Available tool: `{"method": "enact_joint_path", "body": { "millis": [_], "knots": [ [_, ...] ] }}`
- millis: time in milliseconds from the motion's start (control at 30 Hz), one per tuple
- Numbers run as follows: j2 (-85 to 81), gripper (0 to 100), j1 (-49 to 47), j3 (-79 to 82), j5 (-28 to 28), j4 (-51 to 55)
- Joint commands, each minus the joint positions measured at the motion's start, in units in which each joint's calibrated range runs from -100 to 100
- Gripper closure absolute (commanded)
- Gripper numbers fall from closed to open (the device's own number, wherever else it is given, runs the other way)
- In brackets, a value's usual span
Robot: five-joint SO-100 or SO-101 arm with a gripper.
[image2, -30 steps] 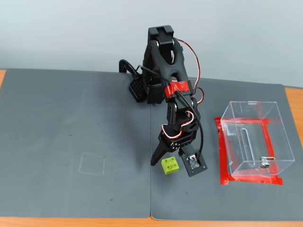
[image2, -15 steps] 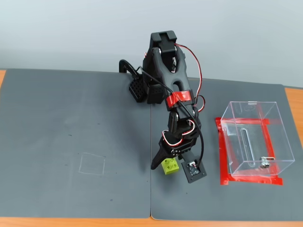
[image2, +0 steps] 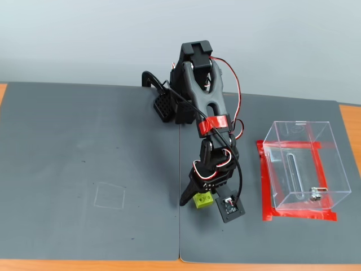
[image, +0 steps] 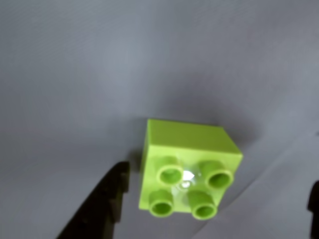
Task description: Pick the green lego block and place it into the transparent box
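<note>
Wrist view: the green lego block (image: 187, 169), lime, four round studs up, sits on the grey mat (image: 75, 74) between spread jaws, untouched.

Fixed view: the gripper (image2: 198, 203) straddles it, left of the transparent box (image2: 304, 169).

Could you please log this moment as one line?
phase: grasp approach | tool: open, straddling green block | block: on mat | clear box: empty

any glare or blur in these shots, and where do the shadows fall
Wrist view: slightly soft, with a small bright glint between the studs of the green block and a soft shadow on the mat behind it. Fixed view: sharp, evenly lit, faint reflections on the clear box.
</note>
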Motion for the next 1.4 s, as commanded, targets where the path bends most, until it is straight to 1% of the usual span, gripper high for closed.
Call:
{"method": "enact_joint_path", "body": {
  "millis": [0, 300, 467, 833, 900, 1067, 1367],
  "knots": [
    [0.12, 61, 0.11, -2.44, -0.01, -0.73],
    [2.24, 61, 0.18, -2.44, 0.3, -1.08],
    [3.25, 61, -0.12, -2.35, 1.5, -3.86],
    [3.25, 61, 0.18, -1.99, 1.81, -3.42],
    [3.25, 64, 0.18, -1.99, 1.66, -3.42],
    [3.25, 76, 0.25, -1.99, 1.45, -3.34],
    [2.4, 86, 0.18, -2.35, 1.24, -3.16]
  ]
}}
